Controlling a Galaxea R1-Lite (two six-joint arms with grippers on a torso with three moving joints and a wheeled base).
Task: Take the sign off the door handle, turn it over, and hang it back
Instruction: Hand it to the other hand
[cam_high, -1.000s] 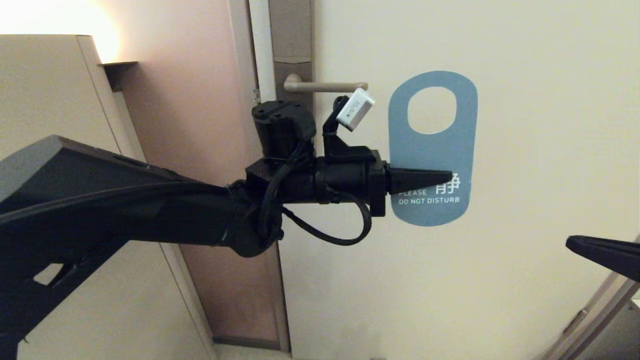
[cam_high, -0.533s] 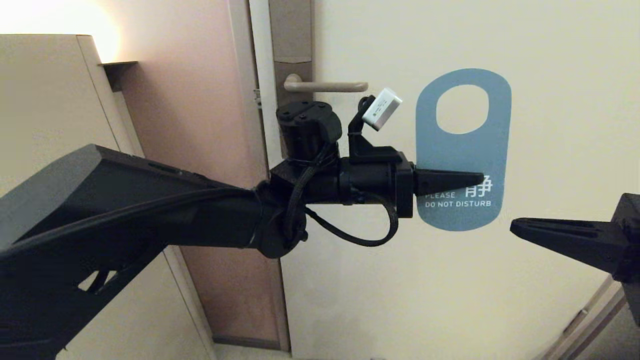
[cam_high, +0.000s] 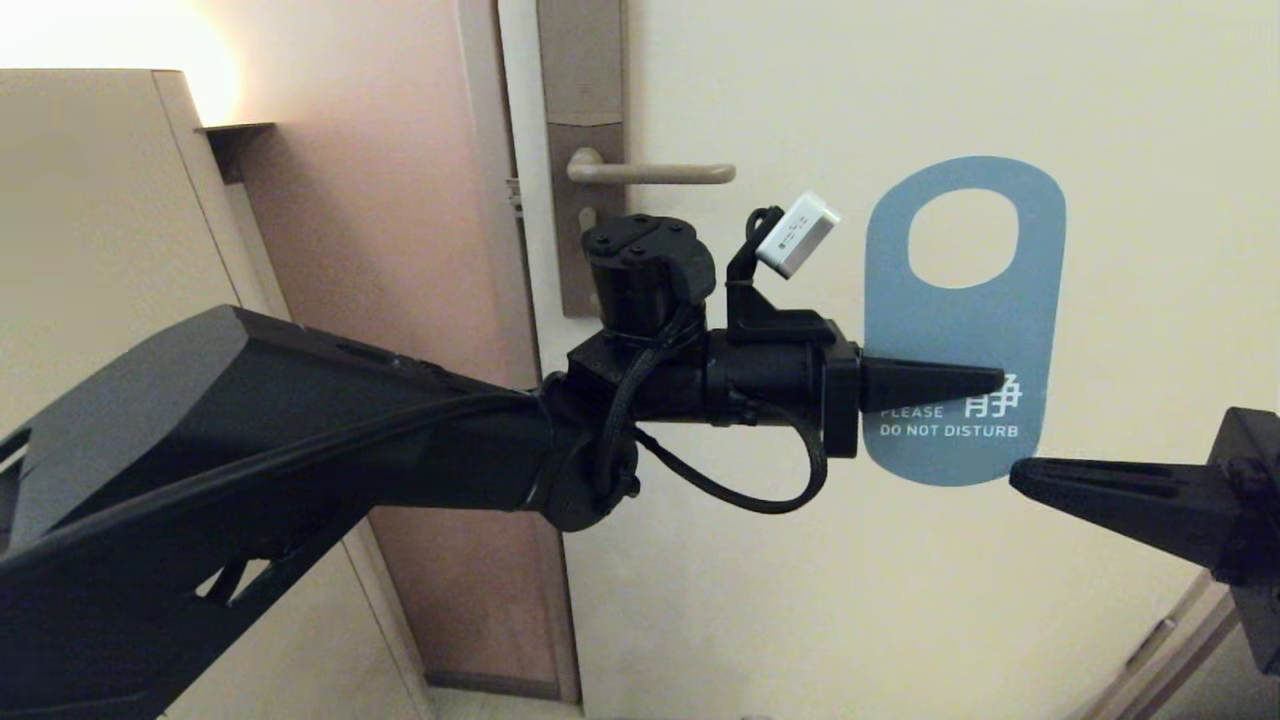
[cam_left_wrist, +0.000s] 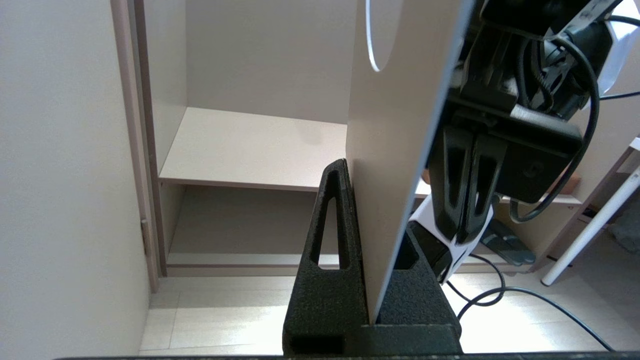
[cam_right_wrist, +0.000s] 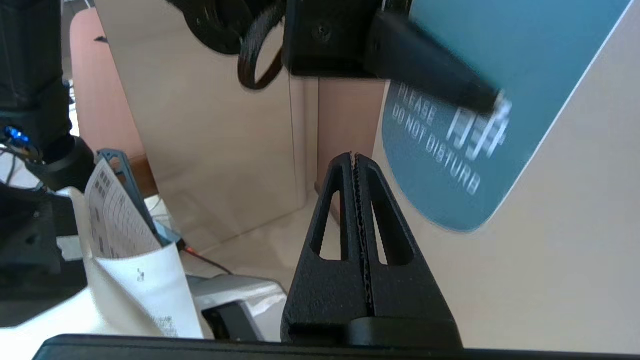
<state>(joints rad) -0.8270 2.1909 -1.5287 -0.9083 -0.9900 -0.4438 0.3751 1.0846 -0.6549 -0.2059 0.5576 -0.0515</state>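
Head view shows the left gripper (cam_high: 985, 385) pinching the sign (cam_high: 962, 330) in the air, right of the handle (cam_high: 650, 173), so the closed right gripper (cam_high: 1020, 475) should open, then grab its bottom edge.

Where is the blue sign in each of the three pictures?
Head view: the sign is right of centre, off the door handle, pinched in the left gripper.
Left wrist view: its pale back stands edge-on, centre.
Right wrist view: its lettered end is upper right.
Shared landmark: the left gripper's fingers.
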